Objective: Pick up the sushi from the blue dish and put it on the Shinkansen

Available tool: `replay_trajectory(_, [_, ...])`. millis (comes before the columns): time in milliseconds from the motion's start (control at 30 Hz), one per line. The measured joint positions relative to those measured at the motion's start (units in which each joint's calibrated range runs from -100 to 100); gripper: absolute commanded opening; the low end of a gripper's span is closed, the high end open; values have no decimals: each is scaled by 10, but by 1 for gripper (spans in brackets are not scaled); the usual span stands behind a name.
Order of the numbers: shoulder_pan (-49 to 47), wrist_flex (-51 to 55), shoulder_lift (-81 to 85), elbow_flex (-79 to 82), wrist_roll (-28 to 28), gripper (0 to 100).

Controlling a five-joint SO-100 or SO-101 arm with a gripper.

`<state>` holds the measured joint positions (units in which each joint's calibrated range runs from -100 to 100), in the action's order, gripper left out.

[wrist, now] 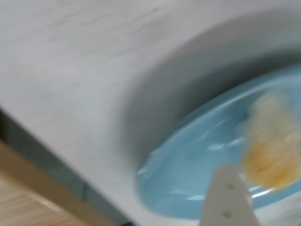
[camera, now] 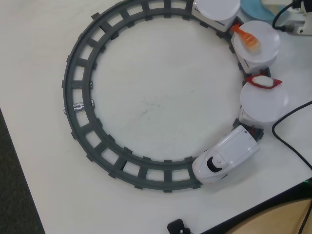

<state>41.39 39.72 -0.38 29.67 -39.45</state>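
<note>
At the left of the overhead view, the grey ring track (camera: 78, 97) lies on the white counter (camera: 39, 48). Follow the ring rightward to find the Shinkansen (camera: 224, 156) at the lower right, nose pointing down-left, with cars behind it carrying white plates (camera: 263, 102). An orange piece (camera: 247, 39) sits on one plate, and a red-rimmed white piece (camera: 263, 81) lies on another plate. Only a sliver of the blue dish (camera: 256, 7) shows at the top edge.

Turn to the wrist view, which is heavily blurred. Reading left to right, you see the counter edge, bare counter surface, then the blue dish (wrist: 197, 174) at the right. The sushi (wrist: 270, 146) rests on the dish, near its right side. One pale finger (wrist: 228, 197) of the gripper (wrist: 244, 188) rises from the bottom edge, just beside the sushi. The second finger is out of view, so you cannot tell whether the gripper is released or clenched.

Expect the sushi to be light and probably rigid plastic, apt to slide on the smooth dish. Take hold across its narrow width, near the middle of its length, and close gently so it does not squirt out.
</note>
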Motion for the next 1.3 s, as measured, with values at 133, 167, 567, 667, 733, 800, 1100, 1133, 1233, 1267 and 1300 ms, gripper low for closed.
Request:
replay_trajectory(133, [0,8,-9,-13,-28,33])
replay_trajectory(167, [-2,7,-12,-20,-28,33])
replay_trajectory(567, [-5,-31,-111,-61,-45,33])
replay_trajectory(667, [-4,-50,-125,-61,-46,33])
replay_trajectory(733, [-3,-59,-130,-61,-45,33])
replay_trajectory(800, [-2,-72,-134,-61,-48,33])
replay_trajectory(1100, [8,-114,-153,-63,-48,15])
replay_trajectory(1133, [6,-116,-157,-66,-48,8])
replay_trajectory(1233, [1,-117,-166,-73,-49,2])
replay_trajectory(1267, [-2,-117,-168,-77,-48,3])
replay_trajectory(1300, [-2,-117,-171,-78,-48,2])
